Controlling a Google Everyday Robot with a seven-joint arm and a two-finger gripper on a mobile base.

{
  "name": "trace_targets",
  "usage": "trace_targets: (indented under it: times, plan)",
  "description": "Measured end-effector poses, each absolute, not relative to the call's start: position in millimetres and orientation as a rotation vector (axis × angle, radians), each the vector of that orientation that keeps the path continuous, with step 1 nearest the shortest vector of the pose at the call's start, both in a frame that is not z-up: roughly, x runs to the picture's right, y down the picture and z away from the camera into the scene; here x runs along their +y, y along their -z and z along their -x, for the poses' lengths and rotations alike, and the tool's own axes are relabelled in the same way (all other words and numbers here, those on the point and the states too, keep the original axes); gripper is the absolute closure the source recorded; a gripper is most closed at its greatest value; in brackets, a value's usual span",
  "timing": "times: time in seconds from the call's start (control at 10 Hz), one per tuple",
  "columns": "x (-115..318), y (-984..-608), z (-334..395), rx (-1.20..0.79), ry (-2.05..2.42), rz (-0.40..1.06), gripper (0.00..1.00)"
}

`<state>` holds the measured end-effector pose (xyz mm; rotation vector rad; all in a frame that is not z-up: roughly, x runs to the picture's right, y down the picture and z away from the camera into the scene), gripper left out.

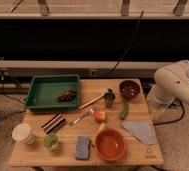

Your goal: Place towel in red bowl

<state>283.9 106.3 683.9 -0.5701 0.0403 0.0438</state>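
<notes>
The towel, a thin pale grey-blue cloth, lies flat near the table's right front corner. Just left of it stands the wide orange-red bowl by the front edge, with nothing visible inside. The white arm is folded beside the table's right end, higher than the towel and apart from it. My gripper shows in the camera view, below the arm's bulky white links.
A blue sponge sits left of the red bowl. Also on the wooden table are a maroon bowl, green vegetable, orange fruit, metal cup, green tray, white cup and small green cup.
</notes>
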Motion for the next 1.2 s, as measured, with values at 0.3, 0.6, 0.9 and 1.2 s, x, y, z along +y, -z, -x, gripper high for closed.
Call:
trace_targets:
  times: [0.3,0.6,0.9,1.2]
  plan:
    - [106.4,-683.9,-283.9,0.040,-0.044,0.570,0.35]
    - [106.4,-683.9,-283.9,0.040,-0.044,0.570,0.35]
    - [106.3,-683.9,-283.9,0.040,-0.044,0.570,0.35]
    - [106.3,-683.9,-283.9,0.040,-0.044,0.570,0.35]
